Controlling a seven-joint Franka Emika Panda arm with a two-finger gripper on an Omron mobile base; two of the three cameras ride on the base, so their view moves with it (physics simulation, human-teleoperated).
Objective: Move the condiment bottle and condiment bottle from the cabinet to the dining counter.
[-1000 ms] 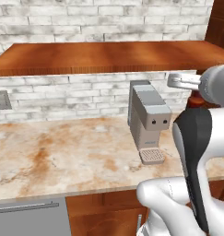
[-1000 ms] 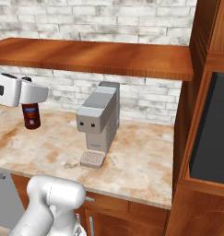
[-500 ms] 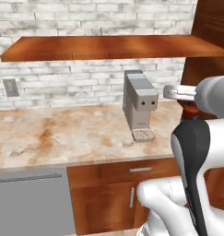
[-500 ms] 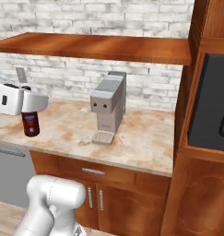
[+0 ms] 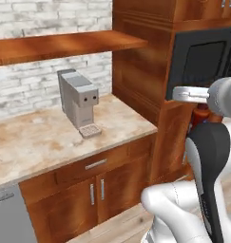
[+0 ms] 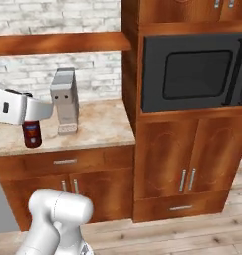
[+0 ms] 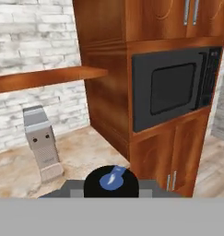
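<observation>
Bottle point(image 6: 32, 133): upright, long axis vertical, hanging below gripper point(image 6: 33, 121); jaws clamped on cap end. Counter point(image 6: 102, 124) behind bottle.

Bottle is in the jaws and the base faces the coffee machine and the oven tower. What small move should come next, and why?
Probably keep carrying: hold the jaws shut on the condiment bottle and keep turning the base. The gripper has the bottle lifted clear of the counter, and the views show just a coffee machine and built-in oven, nothing recognisable as a dining counter.
</observation>
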